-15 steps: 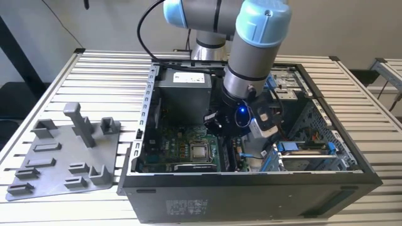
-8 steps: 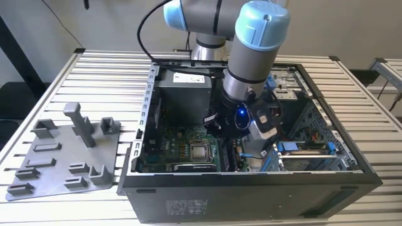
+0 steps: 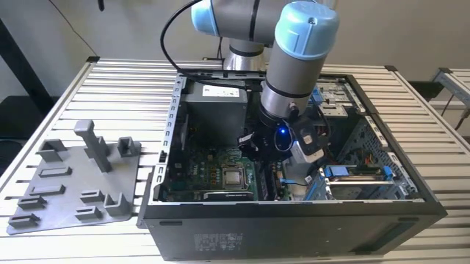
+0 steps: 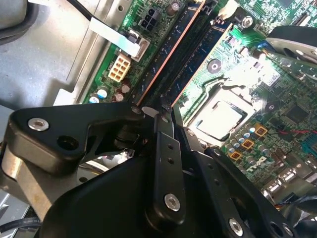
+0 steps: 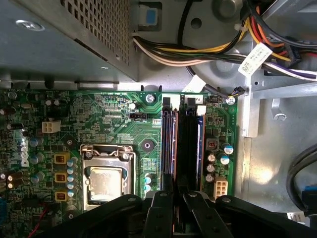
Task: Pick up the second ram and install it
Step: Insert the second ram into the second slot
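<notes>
Gripper [image 5: 174,191] fingers look closed on the near end of the ram [image 5: 169,144], though the pinch itself is partly hidden. Ram is a long, thin dark stick with a coppery edge [image 4: 171,49], standing on edge in a motherboard [image 5: 114,114] slot, 1 of 2 sticks side by side beside the CPU socket [image 5: 105,176]. All inside the open PC case [image 3: 294,220]; grey tray [image 3: 74,181] sits on the table at the exterior view's left.

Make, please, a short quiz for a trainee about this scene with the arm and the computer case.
1. True or false: the grey tray lies outside the computer case.
2. The gripper is: A over the tray; B inside the case, above the memory slots; C over the bare table.
3. Which square metal part sits beside the memory slots?
Key: 1 true; 2 B; 3 the processor.
</notes>
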Motion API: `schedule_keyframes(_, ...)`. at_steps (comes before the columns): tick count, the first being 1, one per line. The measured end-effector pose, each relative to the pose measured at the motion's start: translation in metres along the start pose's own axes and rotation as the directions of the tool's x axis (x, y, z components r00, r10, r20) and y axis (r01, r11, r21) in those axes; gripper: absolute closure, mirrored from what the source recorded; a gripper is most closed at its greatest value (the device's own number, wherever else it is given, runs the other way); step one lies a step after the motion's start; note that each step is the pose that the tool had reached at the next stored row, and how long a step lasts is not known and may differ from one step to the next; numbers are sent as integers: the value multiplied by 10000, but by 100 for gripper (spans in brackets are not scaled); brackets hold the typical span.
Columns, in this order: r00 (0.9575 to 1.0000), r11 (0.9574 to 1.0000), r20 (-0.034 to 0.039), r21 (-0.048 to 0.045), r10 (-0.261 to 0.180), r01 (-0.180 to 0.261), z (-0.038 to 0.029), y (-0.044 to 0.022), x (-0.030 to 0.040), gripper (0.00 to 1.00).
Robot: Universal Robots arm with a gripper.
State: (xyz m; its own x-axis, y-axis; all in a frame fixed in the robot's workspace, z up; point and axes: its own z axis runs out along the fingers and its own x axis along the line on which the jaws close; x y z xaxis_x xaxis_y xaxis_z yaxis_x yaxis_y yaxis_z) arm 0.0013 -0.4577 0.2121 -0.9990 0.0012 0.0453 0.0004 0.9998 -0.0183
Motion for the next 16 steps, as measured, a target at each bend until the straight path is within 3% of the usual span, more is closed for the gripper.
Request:
schedule_keyframes(6, 10000, 10000, 0, 0, 0, 0, 4, 0, 0, 86)
schedule_keyframes(12, 10000, 10000, -7, 34, 0, 0, 67, 0, -3, 86)
schedule_keyframes(16, 10000, 10000, -6, 34, 1, -1, 72, 1, -3, 86)
